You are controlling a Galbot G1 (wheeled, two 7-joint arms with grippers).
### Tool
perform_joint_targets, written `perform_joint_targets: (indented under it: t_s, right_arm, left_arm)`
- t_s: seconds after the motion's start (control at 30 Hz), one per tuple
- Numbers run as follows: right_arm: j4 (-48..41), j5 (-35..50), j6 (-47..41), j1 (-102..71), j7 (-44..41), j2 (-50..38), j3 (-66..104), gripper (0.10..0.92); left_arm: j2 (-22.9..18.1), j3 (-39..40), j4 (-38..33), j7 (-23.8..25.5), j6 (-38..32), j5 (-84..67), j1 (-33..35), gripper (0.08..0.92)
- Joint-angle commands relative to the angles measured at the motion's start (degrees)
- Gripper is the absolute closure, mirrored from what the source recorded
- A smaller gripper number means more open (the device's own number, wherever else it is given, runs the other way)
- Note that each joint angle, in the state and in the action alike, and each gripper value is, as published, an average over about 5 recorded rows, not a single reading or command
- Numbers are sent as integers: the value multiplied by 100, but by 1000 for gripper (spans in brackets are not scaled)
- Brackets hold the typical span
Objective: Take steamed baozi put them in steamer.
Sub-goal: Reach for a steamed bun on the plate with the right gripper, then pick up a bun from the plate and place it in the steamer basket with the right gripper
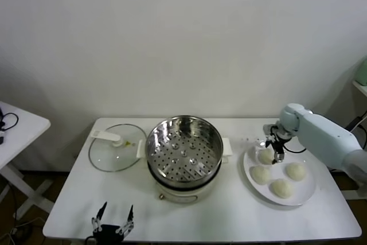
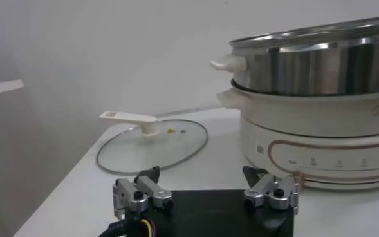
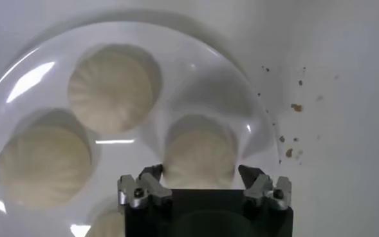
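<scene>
Several cream-white steamed baozi lie on a white plate (image 1: 307, 190) at the right of the table. My right gripper (image 1: 273, 152) (image 3: 201, 170) is down over the baozi (image 3: 199, 151) nearest the steamer, open, with one finger on each side of it. One fingertip (image 3: 152, 172) touches its edge; the other stands slightly off it. Other baozi (image 3: 112, 87) (image 3: 44, 164) lie farther along the plate. The shiny steamer (image 1: 183, 156) (image 2: 318, 64) sits empty on its white cooker base (image 2: 318, 142) mid-table. My left gripper (image 1: 113, 219) (image 2: 202, 174) is parked open at the front left edge.
The glass lid (image 1: 114, 150) (image 2: 154, 145) with a white handle lies flat to the left of the steamer. Crumbs (image 3: 295, 107) dot the table beside the plate. A second white table (image 1: 17, 127) stands at the far left.
</scene>
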Motion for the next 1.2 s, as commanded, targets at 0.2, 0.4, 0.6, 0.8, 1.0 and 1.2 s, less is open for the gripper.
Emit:
perform_joint_targets:
  t_s: [0.2, 0.4, 0.6, 0.8, 1.0, 1.2]
  right_arm:
    - [351, 129, 130, 172, 8, -143, -13, 377]
    - [1330, 1028, 318, 1475, -33, -568, -1134, 380]
    - [1842, 1760, 688, 2863, -133, -533, -2089, 381]
    - [2136, 2520, 1119, 3805, -241, -125, -2508, 381]
    - [2735, 2398, 1799, 4291, -105, 398, -2666, 381]
    - [3053, 1746, 2598, 4398, 281, 1258, -2800, 381]
  left_arm:
    - [0, -5, 14, -18, -9, 10, -8, 177]
    - [-3, -18, -1, -24, -39, 39, 18, 177]
    - [-12, -26, -61, -29, -51, 65, 60, 177]
    - [-6, -24, -103, -35, -65, 103, 96, 177]
    - [-7, 13, -106, -49, -93, 143, 123, 177]
    - [-9, 16, -69, -71, -114, 174, 115, 177]
